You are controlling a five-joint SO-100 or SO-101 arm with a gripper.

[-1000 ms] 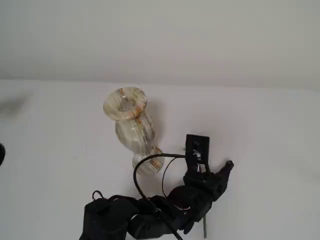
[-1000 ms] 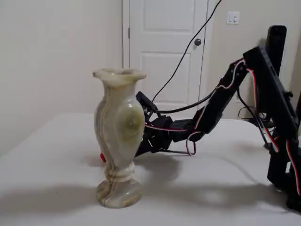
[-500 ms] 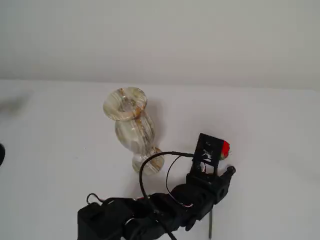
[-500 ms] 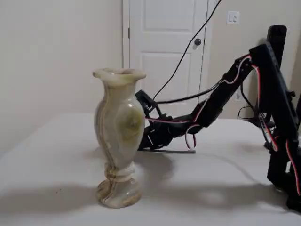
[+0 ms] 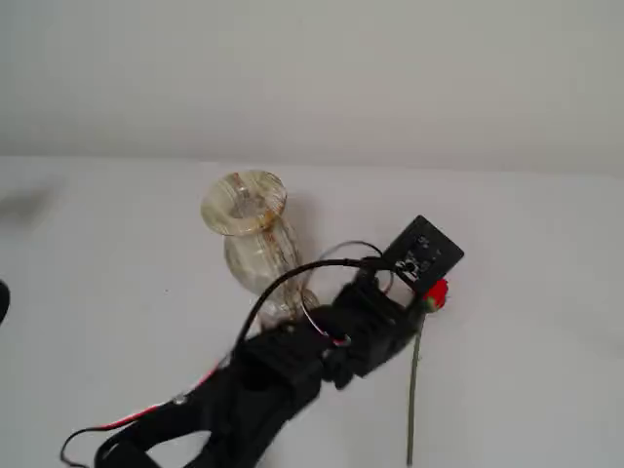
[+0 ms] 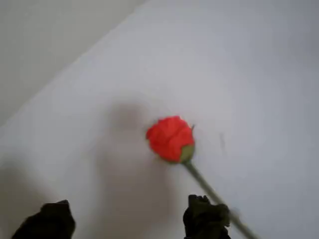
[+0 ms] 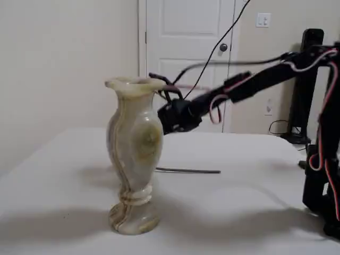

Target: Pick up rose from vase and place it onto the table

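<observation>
The rose lies flat on the white table (image 5: 546,292), apart from the vase. Its red bud (image 5: 436,293) points away from me and its thin stem (image 5: 412,390) runs toward the near edge. In the wrist view the bud (image 6: 170,138) rests on the table beyond my fingertips (image 6: 204,219). My gripper (image 6: 127,221) is open and holds nothing; it hovers above the bud (image 5: 421,261). From the side it hangs well above the table (image 7: 164,114), next to the vase's upper body. The marbled vase (image 5: 255,244) (image 7: 134,154) stands upright with nothing in it and hides the bud there; only the stem (image 7: 188,170) shows.
The black arm with its red and black cables (image 5: 273,370) stretches from the lower left over the table beside the vase's foot. The arm's base post (image 7: 319,159) stands at the right. A door and wall are behind the table.
The gripper was low over the table on the rose's stem. It has let go and risen to the height of the vase's upper body, swinging slightly. The rose stays on the table.
</observation>
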